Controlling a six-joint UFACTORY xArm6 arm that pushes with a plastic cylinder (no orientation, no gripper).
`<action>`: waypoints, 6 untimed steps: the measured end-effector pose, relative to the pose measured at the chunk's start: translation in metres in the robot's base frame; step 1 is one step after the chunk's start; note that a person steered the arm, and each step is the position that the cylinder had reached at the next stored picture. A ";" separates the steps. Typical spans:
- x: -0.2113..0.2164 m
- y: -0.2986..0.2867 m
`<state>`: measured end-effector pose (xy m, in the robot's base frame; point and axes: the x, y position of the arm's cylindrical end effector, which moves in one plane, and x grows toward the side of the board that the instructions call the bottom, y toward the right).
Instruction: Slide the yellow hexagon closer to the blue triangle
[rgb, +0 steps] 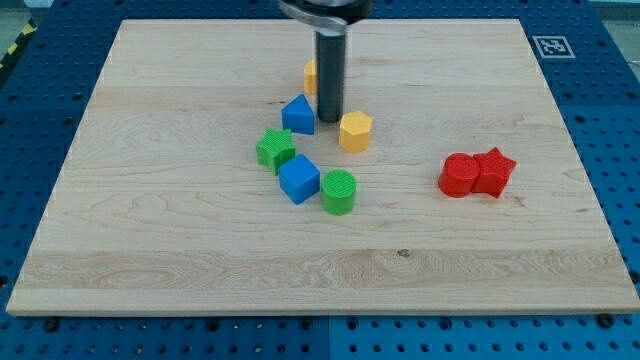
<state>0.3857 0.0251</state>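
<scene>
The yellow hexagon (355, 131) sits near the board's middle, a little above centre. The blue triangle (297, 114) lies just to its left, a small gap away. My tip (330, 120) stands on the board between the two, close to the hexagon's upper left side and to the triangle's right side. The dark rod rises from it to the view's top.
A yellow block (311, 75) is partly hidden behind the rod. A green star (275, 149), a blue cube (299, 179) and a green cylinder (339, 192) cluster below the triangle. A red cylinder (459, 176) and a red star (493, 170) sit together at the right.
</scene>
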 end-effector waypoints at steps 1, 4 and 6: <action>0.006 0.053; 0.054 0.020; -0.011 0.018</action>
